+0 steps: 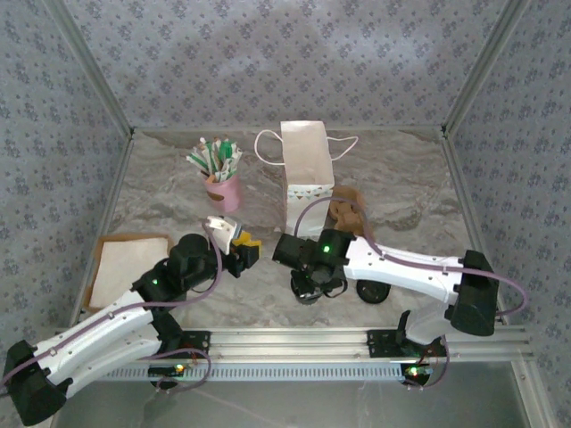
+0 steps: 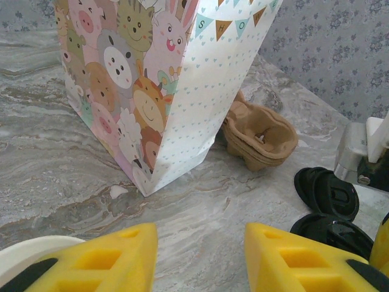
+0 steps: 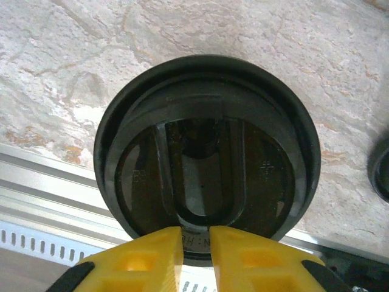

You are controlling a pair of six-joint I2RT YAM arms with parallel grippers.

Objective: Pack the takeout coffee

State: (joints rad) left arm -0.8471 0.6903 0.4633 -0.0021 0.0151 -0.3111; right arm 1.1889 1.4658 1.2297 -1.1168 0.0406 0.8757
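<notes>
The round black plastic lid (image 3: 206,164) is just under the right claw (image 3: 196,243), whose yellow fingers are nearly together on the edge. From the wrist, the lid shows against the marbled tabletop (image 3: 91,55), and its near side covers the metal rail at the front. From above, that claw (image 1: 312,283) sits near the middle of the front edge. A second black lid (image 1: 373,291) lies flat just to its right.

Over to the small round paper cup (image 1: 219,230), cream-white inside. It's just left of the left claw (image 1: 243,245), and its pale rim (image 2: 30,252) peeks out past the outer side of one yellow finger. The left claw (image 2: 200,255) is parted about halfway, with bare tabletop showing between its fingers and nothing in them.

Behind both stands the white paper gift bag printed with cartoon animals (image 2: 152,91), upright. The brown moulded cardboard cup carrier (image 2: 261,140) is tucked against its right side. Further back left is the pink cup of straws and sticks (image 1: 223,190).
</notes>
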